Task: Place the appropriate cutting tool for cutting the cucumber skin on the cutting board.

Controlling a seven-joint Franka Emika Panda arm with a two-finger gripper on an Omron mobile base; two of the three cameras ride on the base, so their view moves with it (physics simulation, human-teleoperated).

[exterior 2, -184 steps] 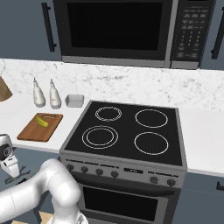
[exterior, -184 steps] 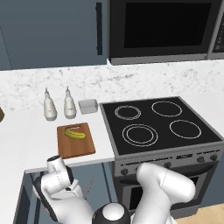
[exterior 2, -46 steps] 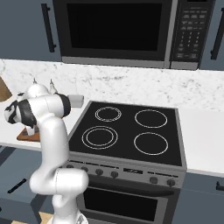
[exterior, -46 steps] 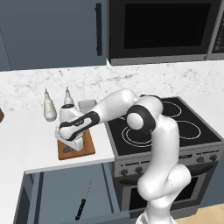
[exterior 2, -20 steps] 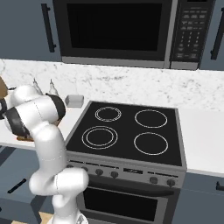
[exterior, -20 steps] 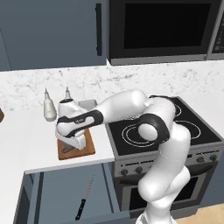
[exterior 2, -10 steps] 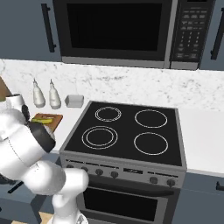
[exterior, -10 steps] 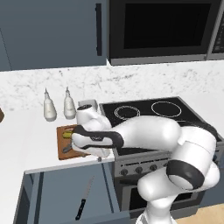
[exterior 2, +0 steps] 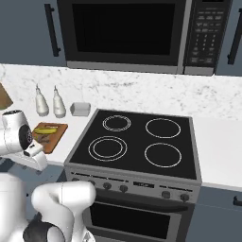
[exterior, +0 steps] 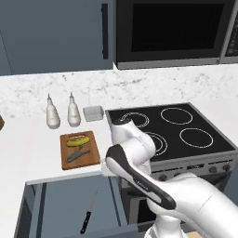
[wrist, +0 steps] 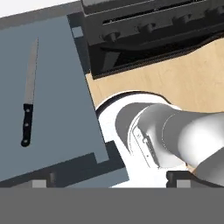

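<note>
We judge the placing done: the peeler (exterior: 79, 154) lies flat on the cutting board (exterior: 94, 158), just beside the cucumber (exterior: 77, 141) and a little nearer the front edge, with a narrow gap between them. The risk from here is our own arm, which folds low in front of the bench (exterior: 28, 153) close to the board's right side; a careless swing of that bulky white elbow could nudge the board, roll the cucumber off it, or knock the peeler back toward the open drawer (exterior: 56, 204) below. The claw itself we cannot pick out clearly in the base views, so we take it as spread wide and holding nothing, which fits the peeler resting free on the wood. In the hand view the knife (wrist: 28, 109) lies in the drawer, a long thin blade with a black riveted handle, and it should stay there. The board is a flat reddish-brown wooden rectangle with rounded corners, smooth enough that things may slide on it. The peeler is dull grey metal, stubby, widening to a forked head. The cucumber is a small curved yellow-green piece with darker markings, rounded and so prone to roll. Behind stand two pale bottles (exterior: 52, 115) and a small grey box (exterior: 93, 113) on speckled white stone, near the glossy black stove (exterior: 186, 135).
</note>
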